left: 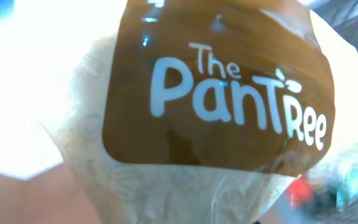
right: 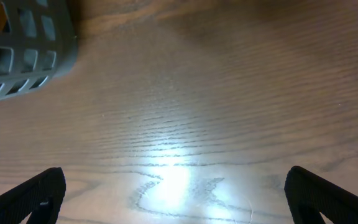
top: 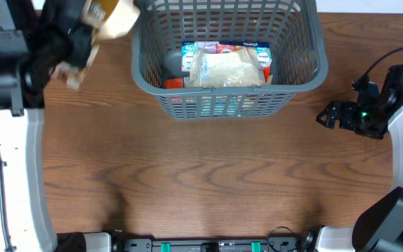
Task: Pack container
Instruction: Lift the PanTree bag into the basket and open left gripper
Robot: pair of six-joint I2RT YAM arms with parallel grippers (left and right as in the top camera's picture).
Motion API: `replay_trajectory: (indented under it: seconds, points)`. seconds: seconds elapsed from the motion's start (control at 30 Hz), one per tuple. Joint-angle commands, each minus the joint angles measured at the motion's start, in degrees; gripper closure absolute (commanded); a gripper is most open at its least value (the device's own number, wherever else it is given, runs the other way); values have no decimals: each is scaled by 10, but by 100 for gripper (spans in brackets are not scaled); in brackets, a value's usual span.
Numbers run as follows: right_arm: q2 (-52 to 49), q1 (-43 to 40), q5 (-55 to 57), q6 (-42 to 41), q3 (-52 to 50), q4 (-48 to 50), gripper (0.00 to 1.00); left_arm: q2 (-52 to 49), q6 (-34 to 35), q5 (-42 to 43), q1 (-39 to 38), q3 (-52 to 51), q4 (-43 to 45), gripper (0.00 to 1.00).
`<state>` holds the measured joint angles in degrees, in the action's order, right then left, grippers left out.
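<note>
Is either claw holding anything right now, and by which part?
Left claw holds the PanTree packet; the grip spot is hidden. Right claw is open and empty.

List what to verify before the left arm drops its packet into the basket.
1. Packet in left tool: ok, held up at the tool.
2. Grip firmness: cannot tell, the contact is hidden and the overhead view is blurred there.
3. Packet over basket: not ok, it hangs outside the rim on the left arm's side.
4. Room in basket: ok, the packed snacks lie below the rim.
5. Right tool clear: ok, open over the table, apart from the basket.
</note>
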<state>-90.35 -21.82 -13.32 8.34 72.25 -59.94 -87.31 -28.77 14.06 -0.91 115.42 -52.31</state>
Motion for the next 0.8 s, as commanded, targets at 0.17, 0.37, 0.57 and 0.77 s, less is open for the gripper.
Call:
replay_trajectory:
  seconds: [0.17,0.37,0.57,0.77]
  points:
    - [10,2,-2,-6,0,1,1,-30,-101,14,-134,30,104,94]
    - [10,2,-2,-6,0,-2,1,-107,-211,50,-205,30,95,94]
    - [10,2,-3,-6,0,-5,1,-195,-267,49,-251,30,95,94]
    - [10,2,-3,-6,0,-7,1,-282,-266,50,-257,30,75,94]
